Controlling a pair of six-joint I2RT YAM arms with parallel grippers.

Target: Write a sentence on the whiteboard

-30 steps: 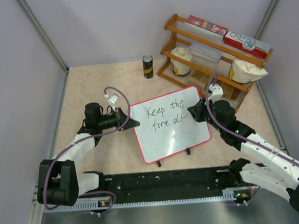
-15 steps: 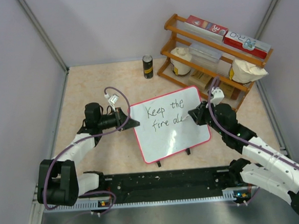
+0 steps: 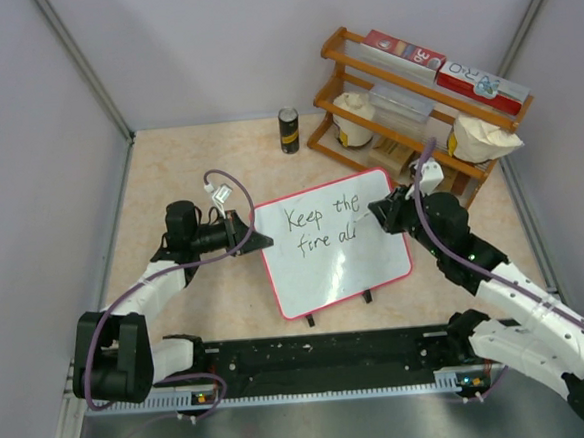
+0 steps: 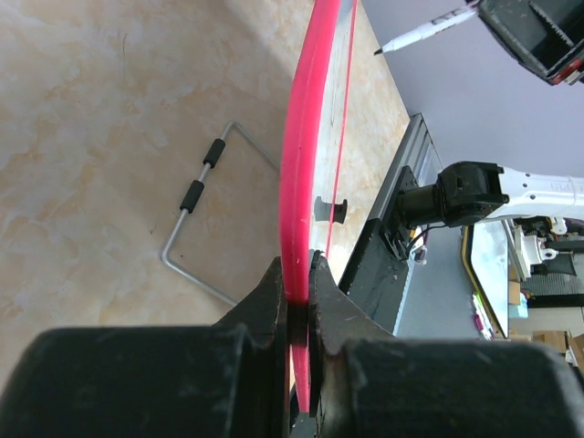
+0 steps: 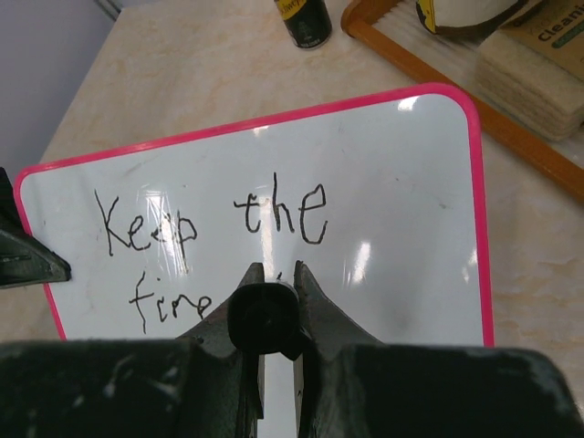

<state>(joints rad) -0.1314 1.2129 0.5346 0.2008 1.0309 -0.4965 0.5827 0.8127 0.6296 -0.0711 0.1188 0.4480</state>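
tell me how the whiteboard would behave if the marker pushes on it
Probably stiff: seen edge-on in the left wrist view, the whiteboard runs straight and thin. Likely light, so it might slide or pivot under the marker if the left gripper were not clamped on its rim. Its glossy face looks slippery.

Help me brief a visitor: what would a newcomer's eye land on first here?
The pink-rimmed whiteboard mid-table, with black handwriting starting "Keep the fire". The left gripper clamps its left edge, and the right gripper holds a marker at the second line. A wooden rack stands back right.
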